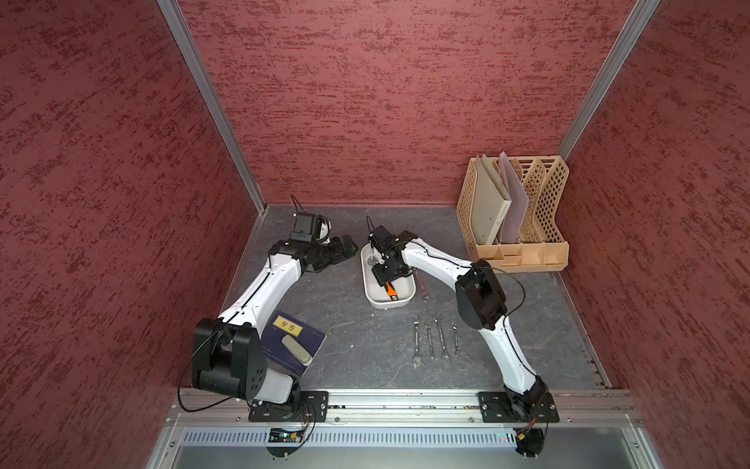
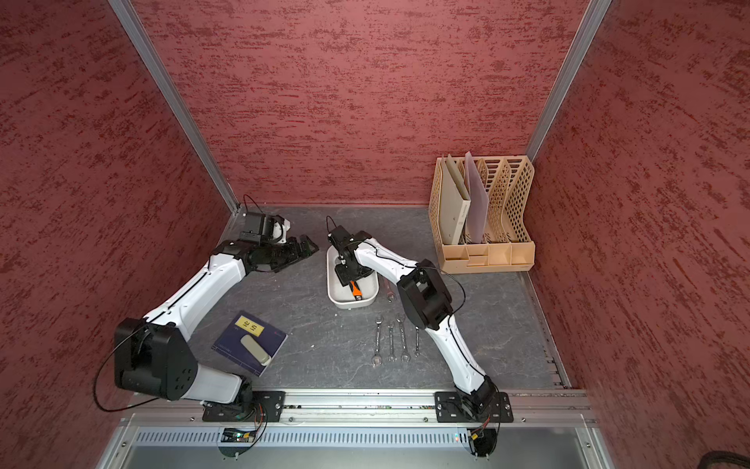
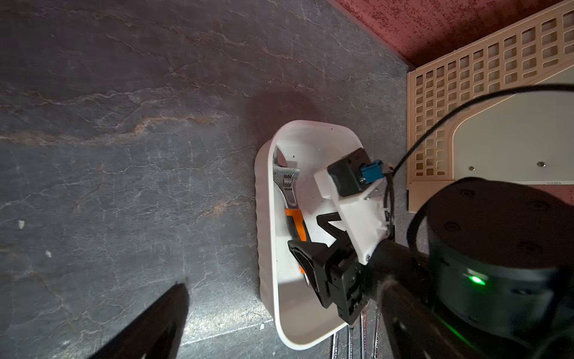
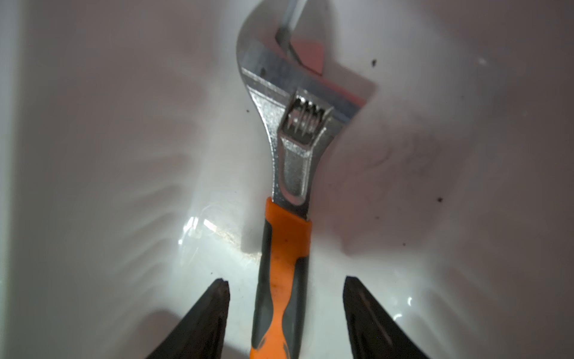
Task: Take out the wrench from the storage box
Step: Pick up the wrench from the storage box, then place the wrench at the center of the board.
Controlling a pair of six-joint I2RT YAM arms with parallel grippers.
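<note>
Straddling the handle of the wrench point(image 4: 285, 186), flat in the storage box point(image 1: 381, 303), with right jaws parted, not touching; long axis straight between them; left jaws wide open, farther off.

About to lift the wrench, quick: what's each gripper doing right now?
Left gripper: open, empty.
Right gripper: open, straddling the wrench handle, not gripping.

File rack point(image 1: 548, 195) back corner; four spanners point(image 1: 416, 339); navy book point(image 1: 312, 339).
</note>
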